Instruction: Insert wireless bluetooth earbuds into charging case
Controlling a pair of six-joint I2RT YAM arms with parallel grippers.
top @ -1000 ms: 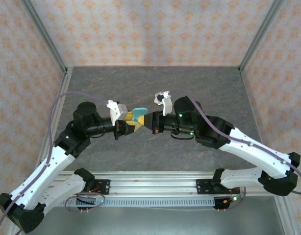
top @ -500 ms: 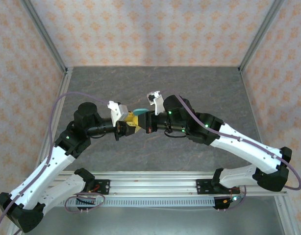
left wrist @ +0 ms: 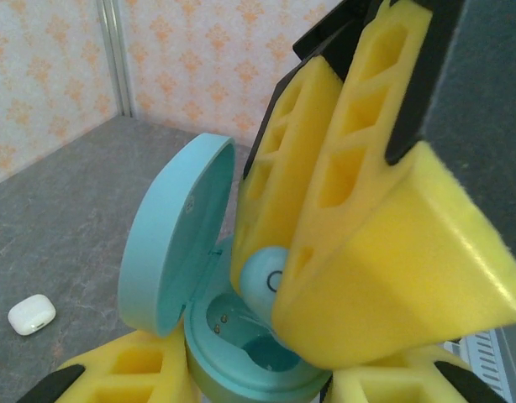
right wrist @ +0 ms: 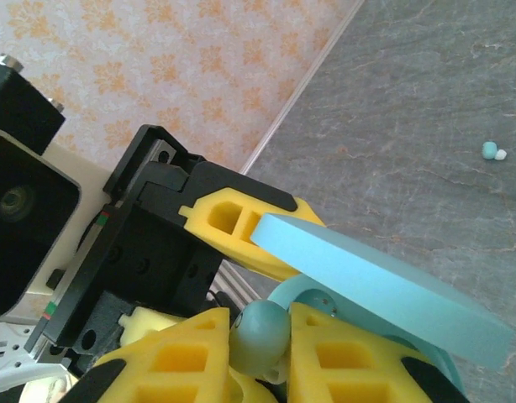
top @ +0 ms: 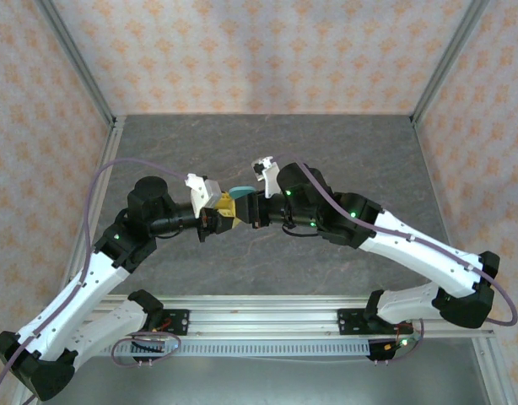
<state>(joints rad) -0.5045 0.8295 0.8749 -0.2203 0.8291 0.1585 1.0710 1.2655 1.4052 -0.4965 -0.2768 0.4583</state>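
My left gripper is shut on the teal charging case, and its yellow fingers clasp the case's base from both sides. The case's lid stands open, and a well with two gold contacts is bare. My right gripper comes in from the right and is shut on a teal earbud, pinched between its yellow fingers. That earbud hangs just above the case's open wells, at the rim. In the top view the right gripper meets the left one at mid-table, with the lid between them.
A second teal earbud with a pale tip lies loose on the grey tabletop, far from the case. A small white rounded piece lies on the table to the case's left. Patterned walls and metal posts fence the table.
My right arm has moved left, bringing the teal earbud up to the open case in my left gripper. The left arm has stayed put.
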